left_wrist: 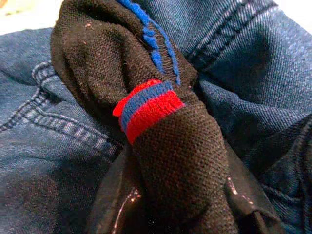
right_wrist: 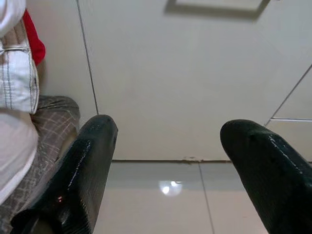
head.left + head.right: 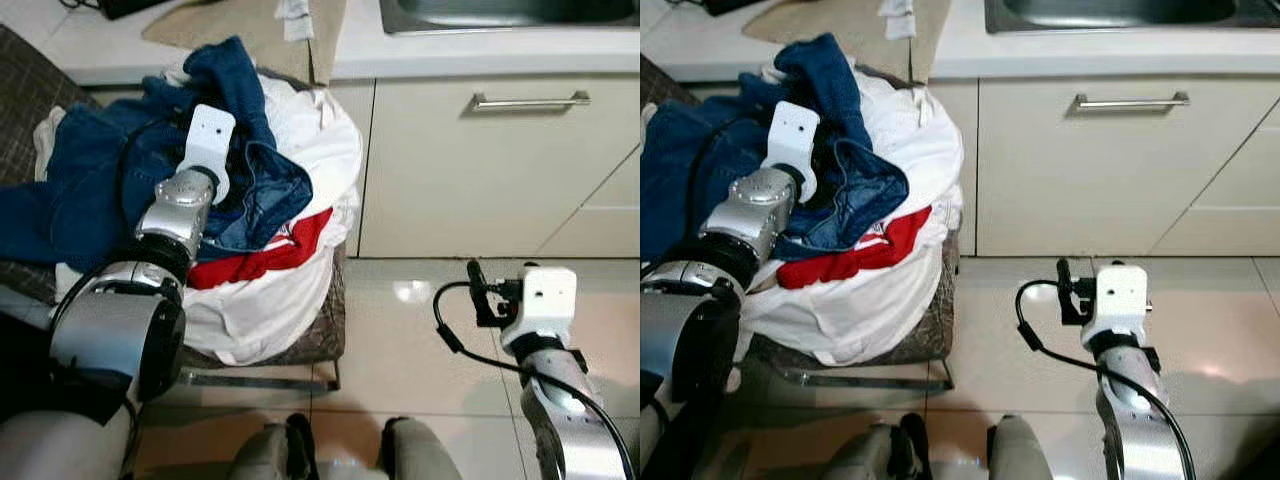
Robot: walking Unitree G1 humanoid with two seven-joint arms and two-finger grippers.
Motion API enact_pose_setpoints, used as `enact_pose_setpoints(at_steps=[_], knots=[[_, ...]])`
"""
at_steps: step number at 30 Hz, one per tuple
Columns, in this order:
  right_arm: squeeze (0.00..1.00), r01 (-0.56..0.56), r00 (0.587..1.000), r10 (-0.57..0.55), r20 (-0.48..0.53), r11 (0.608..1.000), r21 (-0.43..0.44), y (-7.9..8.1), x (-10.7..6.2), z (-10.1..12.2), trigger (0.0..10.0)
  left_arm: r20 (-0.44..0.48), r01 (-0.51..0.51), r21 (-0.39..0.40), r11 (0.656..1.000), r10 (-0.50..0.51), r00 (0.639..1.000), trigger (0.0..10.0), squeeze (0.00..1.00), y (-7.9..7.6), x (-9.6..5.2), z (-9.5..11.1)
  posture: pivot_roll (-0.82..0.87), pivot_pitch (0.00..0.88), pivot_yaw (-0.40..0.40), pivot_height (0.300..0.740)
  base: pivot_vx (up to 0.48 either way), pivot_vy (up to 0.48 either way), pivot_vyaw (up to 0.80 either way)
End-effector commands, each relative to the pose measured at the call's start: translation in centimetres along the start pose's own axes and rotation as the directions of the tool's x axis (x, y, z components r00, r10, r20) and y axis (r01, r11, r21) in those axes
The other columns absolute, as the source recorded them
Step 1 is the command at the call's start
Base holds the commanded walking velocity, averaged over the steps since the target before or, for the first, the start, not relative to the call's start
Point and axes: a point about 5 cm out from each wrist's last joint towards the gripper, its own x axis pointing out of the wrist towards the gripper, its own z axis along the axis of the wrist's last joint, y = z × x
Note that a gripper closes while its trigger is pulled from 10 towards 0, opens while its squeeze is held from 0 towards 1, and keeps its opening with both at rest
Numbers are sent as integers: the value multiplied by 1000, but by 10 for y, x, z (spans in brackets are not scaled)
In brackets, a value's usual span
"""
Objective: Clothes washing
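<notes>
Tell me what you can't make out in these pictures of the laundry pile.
- Left gripper: the black sock covers its fingers in the left wrist view.
- Chair: clothes hide most of its seat in the eye views.
- Blue jeans: cut off by the left edge.
- Sink: cut off by the top edge.

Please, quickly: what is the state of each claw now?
Left claw: closed on a black sock with red-blue stripes, over the jeans.
Right claw: open, holding nothing, above the floor.
</notes>
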Motion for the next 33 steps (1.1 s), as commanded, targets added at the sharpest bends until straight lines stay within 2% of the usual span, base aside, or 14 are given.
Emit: enact_pose_setpoints(at_steps=[1,8,11,12,15,16,18,20,21,23,27,28,31,33], knots=[[0,-2,1000,2,-28,1000,13,-1,2,-5,10000,12,4,-11,1000,-4,1000,0,0,1,-1,-2,-264,113,60,723,0,0,0],[0,-45,999,45,-7,999,1,3,22,2,10000,94,10,-59,998,-4,996,0,0,5,-2,10,-222,74,37,723,0,0,0],[0,-73,997,73,11,997,19,9,41,8,10000,219,-5,-92,996,25,975,0,0,17,-9,27,-168,36,23,723,0,0,0],[0,-73,997,73,11,997,19,9,41,8,10000,219,-5,-92,996,25,975,0,0,17,-9,27,-168,36,23,723,0,0,0],[0,-101,995,100,25,994,53,18,57,12,10000,320,-41,-31,999,49,946,0,0,25,-30,27,-101,4,11,723,0,0,0],[0,-114,993,112,32,991,65,22,62,14,10000,343,-51,-2,999,49,938,0,0,24,-42,23,-93,1,9,723,0,0,0],[0,-116,993,114,33,991,66,23,64,15,10000,346,-52,1,999,48,937,0,0,23,-44,22,-84,0,10,723,0,0,0],[0,-134,991,131,41,989,69,28,70,17,10000,354,-59,-6,998,57,934,0,0,17,-69,10,-37,0,-1,723,0,0,0],[0,-134,991,131,41,989,69,28,70,17,10000,354,-59,-6,998,57,934,0,0,17,-69,10,-37,0,-1,723,0,0,0],[0,-155,987,152,43,985,81,33,80,19,10000,348,-51,-14,999,53,936,0,0,-4,-104,-10,23,0,-24,723,0,0,0],[0,-171,985,168,40,981,88,37,85,20,10000,315,-51,-39,998,61,947,0,0,-15,-112,-23,47,0,-42,723,0,0,0],[0,-197,980,194,38,977,87,44,89,20,10000,314,-40,-25,999,46,948,0,0,-27,-113,-23,63,0,-56,723,0,0,0],[0,-206,978,204,38,975,85,46,89,19,10000,325,-26,-9,1000,28,945,0,0,-32,-111,-19,65,0,-57,723,0,0,0],[0,-213,977,210,38,974,83,48,90,18,10000,330,27,38,999,-38,943,0,0,-43,-109,-10,57,0,-55,723,0,0,0]])
